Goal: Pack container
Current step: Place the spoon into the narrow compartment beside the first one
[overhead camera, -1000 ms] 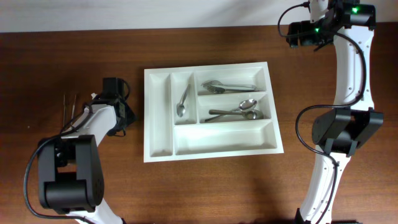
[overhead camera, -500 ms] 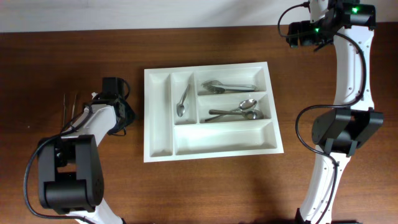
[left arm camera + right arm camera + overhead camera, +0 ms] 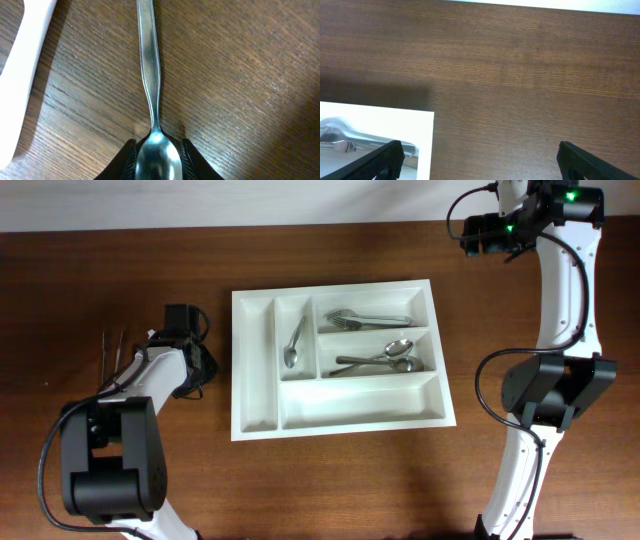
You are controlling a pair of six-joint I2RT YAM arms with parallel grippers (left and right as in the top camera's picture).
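Note:
A steel spoon [image 3: 149, 75] lies flat on the wooden table, its handle pointing away from the wrist camera. My left gripper [image 3: 158, 148] is shut on its bowl, one finger pressed against each side. In the overhead view the left gripper [image 3: 198, 366] sits just left of the white container [image 3: 255, 395], and the spoon is hidden under the arm. The container holds a spoon [image 3: 293, 344] in a narrow compartment, forks [image 3: 366, 319] in the top wide one and spoons [image 3: 381, 358] in the middle one. My right gripper [image 3: 478, 234] hangs open beyond the container's far right corner, holding nothing.
Two thin utensils [image 3: 111, 353] lie on the table left of the left arm. A white utensil lies close along the left of the held spoon. The right wrist view shows the container's corner [image 3: 424, 150], a utensil handle [image 3: 367, 141] and bare wood.
The left jaws have closed in onto the spoon's bowl. Neither arm has visibly shifted in the overhead view.

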